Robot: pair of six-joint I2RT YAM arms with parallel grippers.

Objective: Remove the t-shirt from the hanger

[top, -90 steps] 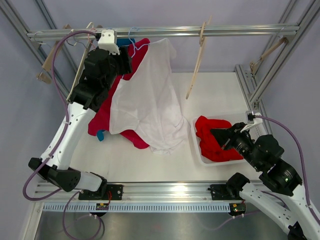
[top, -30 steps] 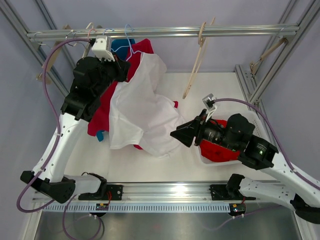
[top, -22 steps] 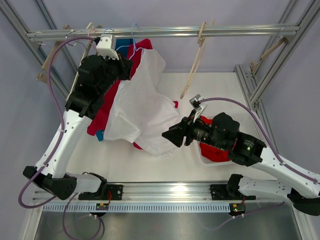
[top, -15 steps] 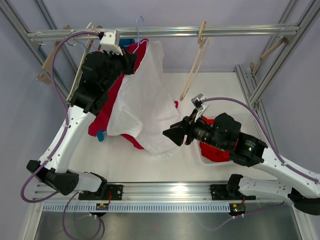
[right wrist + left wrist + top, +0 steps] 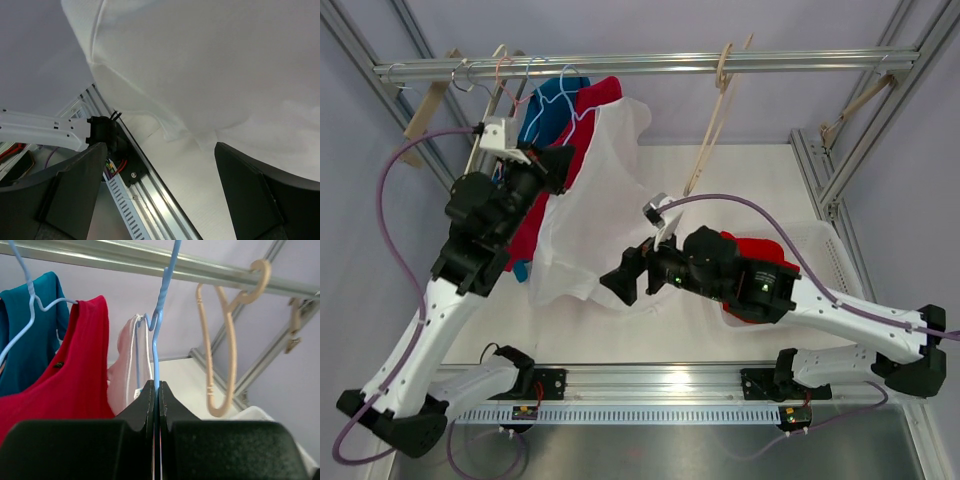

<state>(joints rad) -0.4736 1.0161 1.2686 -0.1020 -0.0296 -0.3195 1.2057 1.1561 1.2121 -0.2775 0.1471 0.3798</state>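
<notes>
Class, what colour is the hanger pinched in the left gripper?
Light blue; the hanger shows best in the left wrist view.

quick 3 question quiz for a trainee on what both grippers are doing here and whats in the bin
1. True or false: the left gripper is shut on the wire of the blue hanger.
2. Pick one. The right gripper is:
A. open, gripping nothing, with the white t-shirt ahead of it
B. shut on the t-shirt's hem
C. shut on the blue hanger
3. Short answer: what colour is the garment lying in the bin?

Key: 1 true; 2 A; 3 red.
</notes>
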